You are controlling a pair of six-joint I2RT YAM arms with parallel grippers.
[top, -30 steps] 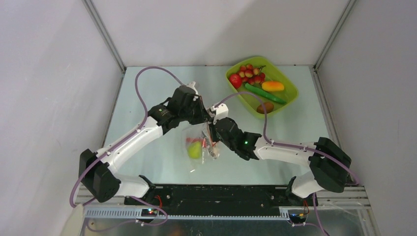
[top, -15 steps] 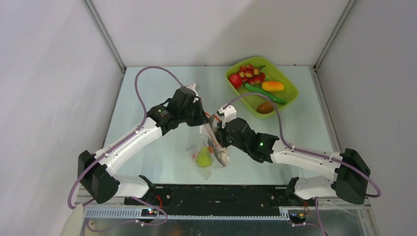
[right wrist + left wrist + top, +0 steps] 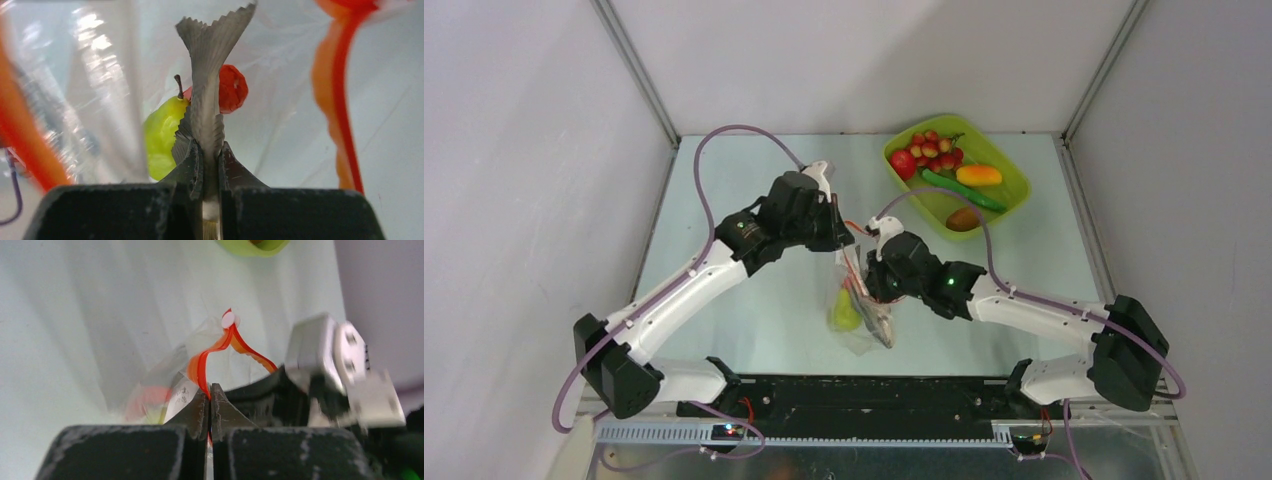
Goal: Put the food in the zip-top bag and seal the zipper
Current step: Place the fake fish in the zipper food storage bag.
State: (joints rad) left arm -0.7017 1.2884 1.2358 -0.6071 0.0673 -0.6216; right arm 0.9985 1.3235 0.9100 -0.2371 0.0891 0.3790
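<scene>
Top external view: the two arms meet over the middle of the table (image 3: 1024, 258). The zip-top bag (image 3: 852, 338) hangs between them, with a green pear (image 3: 844, 316) and a grey fish (image 3: 881, 324) showing through the clear plastic. From here the fingertips are hidden under the wrists. In the far right corner sits the lime-green tray (image 3: 1016, 172), holding red grapes (image 3: 932, 148), a red apple (image 3: 903, 164), a green cucumber (image 3: 964, 190), an orange mango (image 3: 979, 175) and a brown kiwi (image 3: 964, 218).

The left wrist view gives what that one cannot. The left gripper (image 3: 210, 390) has its jaws pressed together on the orange-red zipper (image 3: 199, 371), which loops up from the fingertips to the white slider tab (image 3: 228, 320).

The right wrist view shows the right gripper (image 3: 210, 150) clamped on the fish's body, tail fin pointing away from the camera. The fish sits between the two blurred zipper strips — in the bag's open mouth. The pear lies just behind it to the left. A red piece (image 3: 233, 88) sits past the pear, but I cannot tell which fruit it is.
</scene>
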